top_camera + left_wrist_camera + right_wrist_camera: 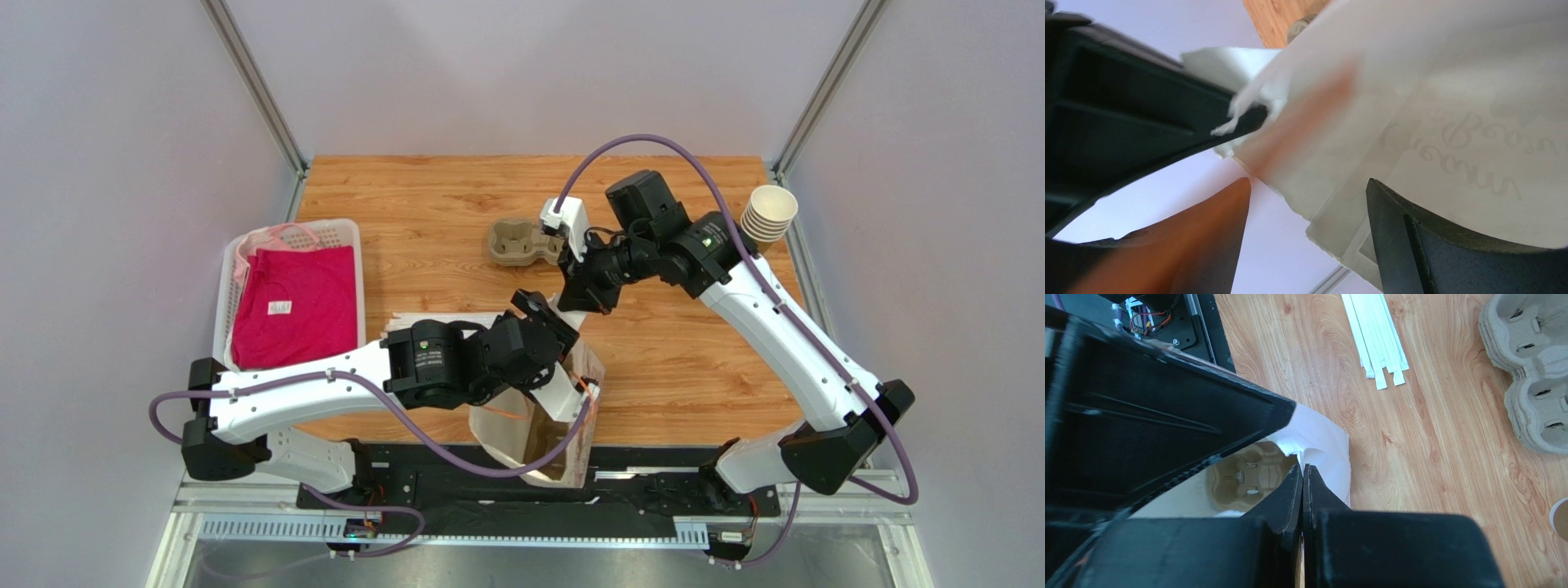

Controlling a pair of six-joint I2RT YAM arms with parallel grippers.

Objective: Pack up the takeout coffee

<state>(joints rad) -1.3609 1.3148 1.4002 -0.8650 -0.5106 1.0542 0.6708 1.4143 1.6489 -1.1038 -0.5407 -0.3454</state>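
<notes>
Left gripper [1312, 150] is sitting released astride bag [540, 435]; right gripper [1303, 468] is pinching its rim; left arm [368, 374] is covering most.

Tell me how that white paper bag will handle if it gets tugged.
Likely floppy: the paper bag puckers where the right gripper pinches its rim. Probably light but tearable: its edge looks ragged at the left gripper. The cup carrier inside may steady it against tipping.

You can see the coffee cups in the top view. Paper bag [515, 435] stands open at the bench's [429, 208] near edge, cardboard tray [1247, 471] inside.
</notes>
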